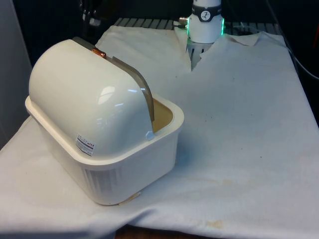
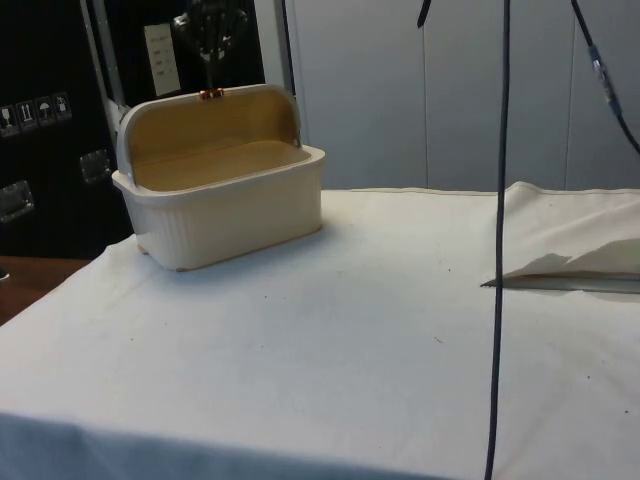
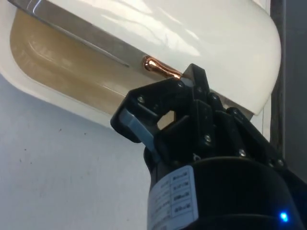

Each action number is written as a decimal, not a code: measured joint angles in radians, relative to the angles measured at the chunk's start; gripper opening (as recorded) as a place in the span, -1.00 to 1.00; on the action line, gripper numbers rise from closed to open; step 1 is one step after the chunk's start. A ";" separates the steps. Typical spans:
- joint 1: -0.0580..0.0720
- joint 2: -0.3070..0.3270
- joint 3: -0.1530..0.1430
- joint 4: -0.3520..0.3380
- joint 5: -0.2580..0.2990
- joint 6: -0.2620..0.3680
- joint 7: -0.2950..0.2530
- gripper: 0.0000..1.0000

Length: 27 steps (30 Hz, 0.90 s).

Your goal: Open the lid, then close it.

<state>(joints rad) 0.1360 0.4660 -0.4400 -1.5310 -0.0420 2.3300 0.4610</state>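
On the front view's left we see the cream bread box (image 1: pixel 107 149) on the white cloth (image 1: pixel 239 124), near the table's near-left corner. Its domed lid (image 1: pixel 87 99) is rolled back and open, exposing the tan inside. A copper handle (image 1: pixel 98 51) sits on the lid's raised edge. The gripper (image 2: pixel 210 30) hangs just above that handle; in the wrist view it is right beside the handle, and we cannot tell whether it holds it or how wide it stands.
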 measured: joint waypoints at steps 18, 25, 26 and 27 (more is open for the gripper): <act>0.000 0.038 0.001 0.001 0.000 0.047 0.056 -1.00; 0.001 0.054 0.001 0.007 0.000 0.060 0.084 -1.00; 0.001 0.056 0.001 0.010 0.000 0.061 0.087 -1.00; 0.001 0.058 0.001 0.012 0.000 0.061 0.090 -1.00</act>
<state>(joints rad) 0.1370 0.5240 -0.4390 -1.5190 -0.0420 2.3910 0.5510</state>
